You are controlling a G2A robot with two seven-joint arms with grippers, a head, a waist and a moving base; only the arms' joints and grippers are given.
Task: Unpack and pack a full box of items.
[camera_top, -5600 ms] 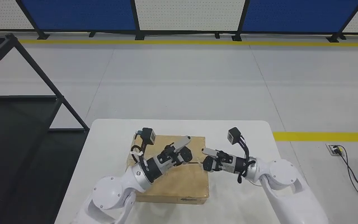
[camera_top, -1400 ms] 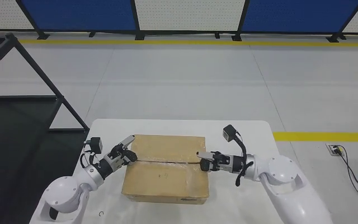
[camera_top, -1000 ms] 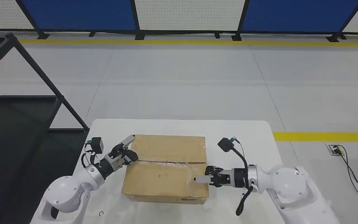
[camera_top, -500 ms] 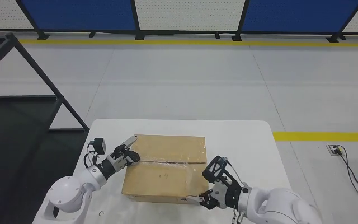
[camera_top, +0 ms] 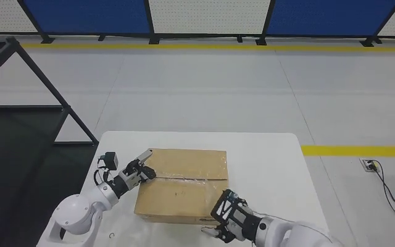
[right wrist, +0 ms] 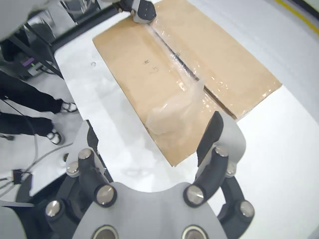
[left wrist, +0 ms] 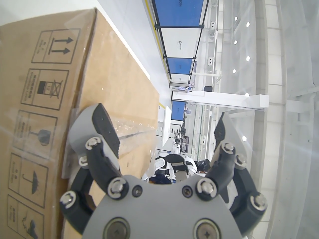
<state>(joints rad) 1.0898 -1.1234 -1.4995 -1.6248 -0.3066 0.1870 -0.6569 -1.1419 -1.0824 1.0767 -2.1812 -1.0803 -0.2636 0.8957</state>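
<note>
Unsealing of the cardboard box (camera_top: 185,197) is judged underway. The left gripper (left wrist: 162,113) and right gripper (right wrist: 152,125) are spread open; the part-peeled tape (right wrist: 172,115) must be pinched next.

You have, on the side of the cardboard box (left wrist: 119,75), one printed column of handling pictograms (left wrist: 39,115): two up arrows, crossed-out stack, goblet, umbrella; on its top flap, faint handwritten marks (right wrist: 150,67), unreadable; on a blue partition panel (left wrist: 174,8), small dark lettering.

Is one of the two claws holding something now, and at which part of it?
Nothing is held. Both are open: the left claw touches the box with one finger; the right claw hovers by the loose tape.
</note>
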